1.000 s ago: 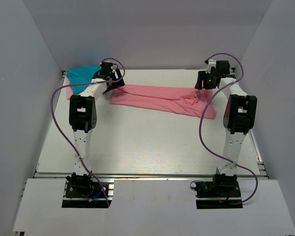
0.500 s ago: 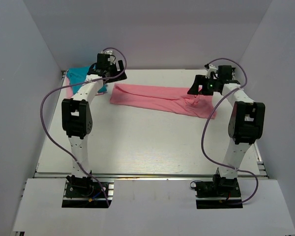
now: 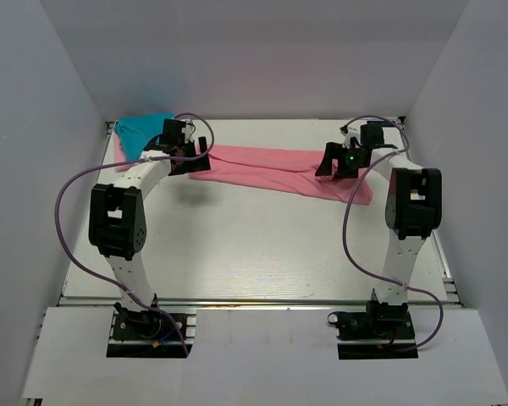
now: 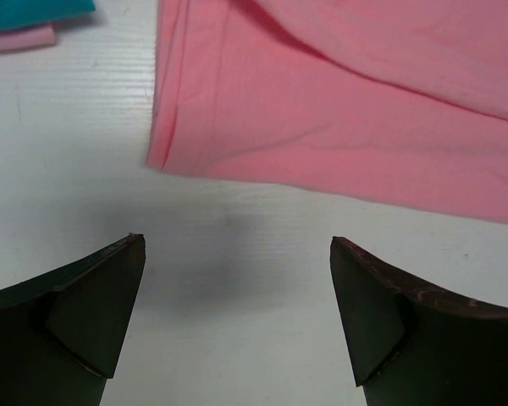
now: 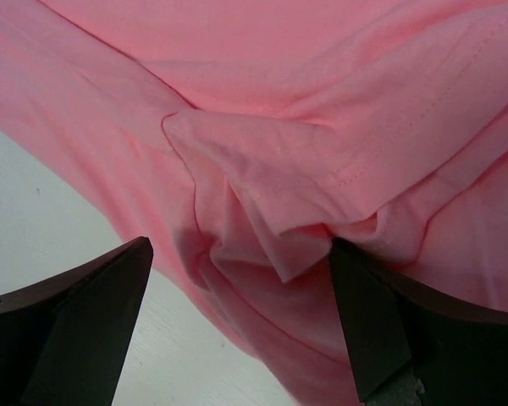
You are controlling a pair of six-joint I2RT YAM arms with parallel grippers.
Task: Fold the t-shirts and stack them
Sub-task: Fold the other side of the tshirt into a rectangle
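Note:
A salmon-pink t-shirt lies folded into a long strip across the far half of the table. My left gripper hangs open over bare table just short of the strip's left end, touching nothing. My right gripper stands open above the bunched, creased right end, with cloth below both fingers but not pinched. A teal-blue t-shirt sits at the back left corner. In the left wrist view its edge lies on top of a pale pink t-shirt.
The white table is boxed in by pale walls on the left, back and right. Purple cables loop off both arms. The arm bases sit at the near edge.
The left gripper rose and moved from behind the salmon strip's left end to its near side. The right gripper moved left over the strip's right end and its jaws spread wider.

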